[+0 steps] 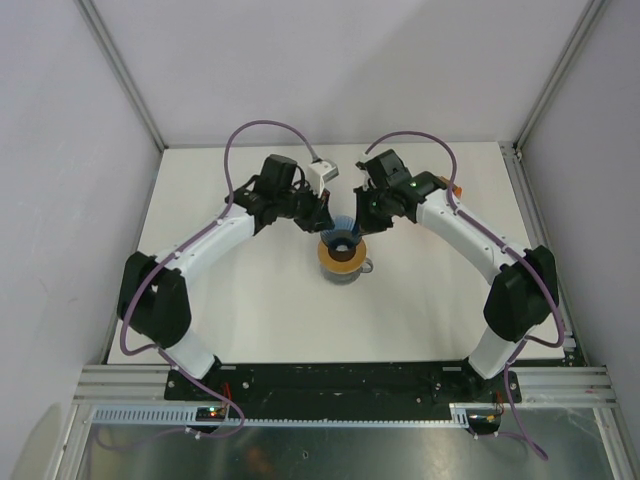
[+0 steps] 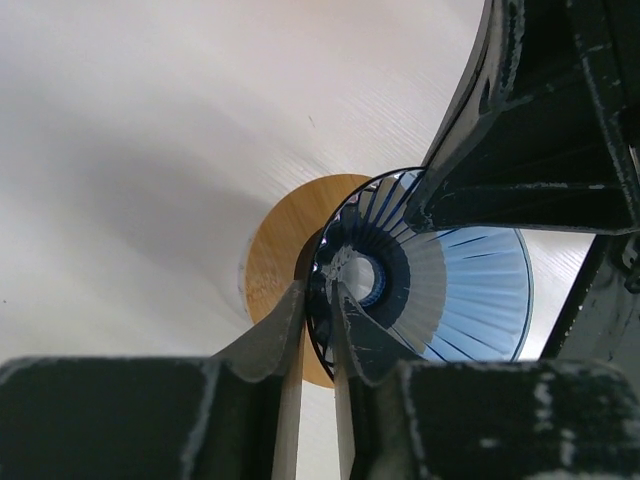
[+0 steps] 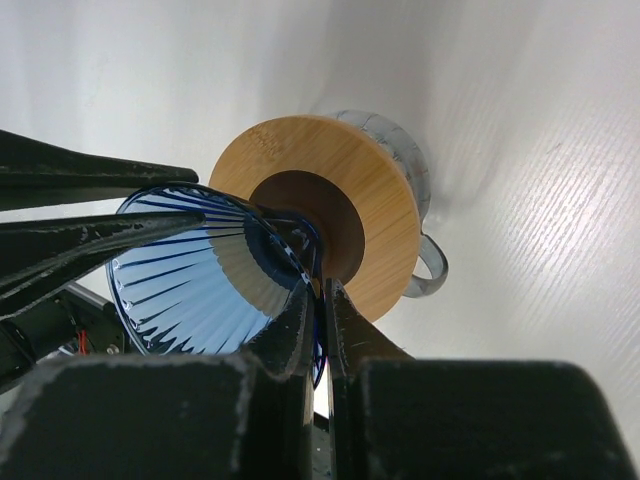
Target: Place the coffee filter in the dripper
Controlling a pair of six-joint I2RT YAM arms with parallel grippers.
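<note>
Right gripper (image 3: pixel 320 292) clamped on blue cone (image 3: pixel 170 300) rim. Left gripper (image 2: pixel 316 292) narrowly apart astride opposite rim. Cone best steadied mouth-up over wooden ring (image 3: pixel 350 170) atop mug (image 3: pixel 405 150). Coffee filter not made out for certain; blue cone possibly it.

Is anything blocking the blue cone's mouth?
Nothing lies inside the cone, but the left fingers and right fingers each straddle its rim, one finger reaching into the mouth. Whether the blue cone is the coffee filter can't be told.
</note>
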